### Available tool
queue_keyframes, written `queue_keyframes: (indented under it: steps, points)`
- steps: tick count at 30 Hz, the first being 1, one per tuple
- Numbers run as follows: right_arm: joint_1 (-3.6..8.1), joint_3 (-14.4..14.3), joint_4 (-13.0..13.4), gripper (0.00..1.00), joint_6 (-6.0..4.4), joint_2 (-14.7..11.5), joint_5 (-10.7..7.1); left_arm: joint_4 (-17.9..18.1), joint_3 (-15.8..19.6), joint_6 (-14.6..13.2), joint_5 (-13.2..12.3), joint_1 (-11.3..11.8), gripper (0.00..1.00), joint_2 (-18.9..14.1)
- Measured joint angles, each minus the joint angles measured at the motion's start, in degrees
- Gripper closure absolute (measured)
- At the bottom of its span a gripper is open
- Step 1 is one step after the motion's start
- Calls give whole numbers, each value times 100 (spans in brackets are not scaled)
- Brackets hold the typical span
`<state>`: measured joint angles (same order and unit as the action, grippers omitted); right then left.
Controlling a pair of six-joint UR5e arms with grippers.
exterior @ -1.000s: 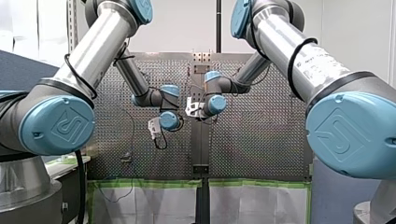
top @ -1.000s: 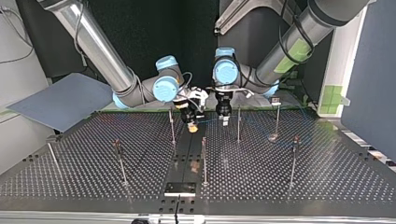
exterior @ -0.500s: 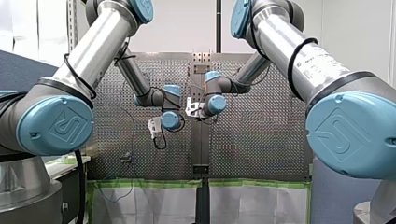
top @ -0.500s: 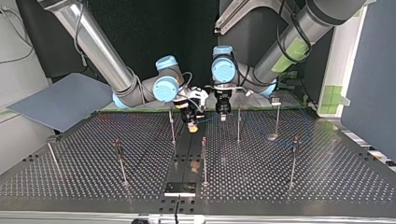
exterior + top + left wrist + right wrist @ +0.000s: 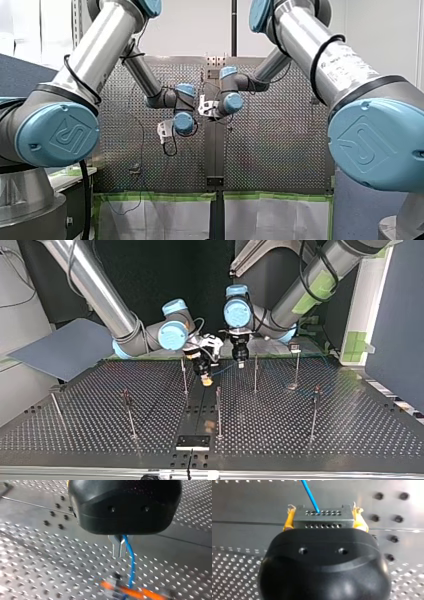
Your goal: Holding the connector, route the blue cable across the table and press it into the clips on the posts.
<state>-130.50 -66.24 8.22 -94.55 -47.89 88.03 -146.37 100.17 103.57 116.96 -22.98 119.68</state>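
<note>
Front view: behind, at arm height, facing table (image 5: 280,150); top view: opposite, high; wrist views close, probably table's middle.

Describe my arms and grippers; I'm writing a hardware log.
Both my left arm and my right arm are silver tubes with light-blue joint caps bearing an embossed logo, with black cables looped around. The grippers have rounded black housings: my left gripper has slim metal fingers, my right gripper yellow pads.

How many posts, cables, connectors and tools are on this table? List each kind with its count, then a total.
posts: 7
blue cable: 1
connector: 1
tools: 2, my left tool and my right tool
Total: 11
</note>
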Motion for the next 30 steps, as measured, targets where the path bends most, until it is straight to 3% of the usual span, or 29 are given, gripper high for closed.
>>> queue_keyframes:
  steps: [7, 12, 20, 30]
  points:
    - [4, -16, -312, 100, -60, -232, -4, -289, 25, 18, 71, -49, 100, -349]
    - [10, -172, -527, 100, -181, -460, 12, -401, 86, 85, 119, -53, 100, -591]
    - [27, -566, -601, 100, -383, -865, 12, -467, 197, 94, 122, -74, 100, -1036]
    - [120, -1105, -619, 100, -475, -1415, 20, -763, 253, 62, 121, -82, 100, -1510]
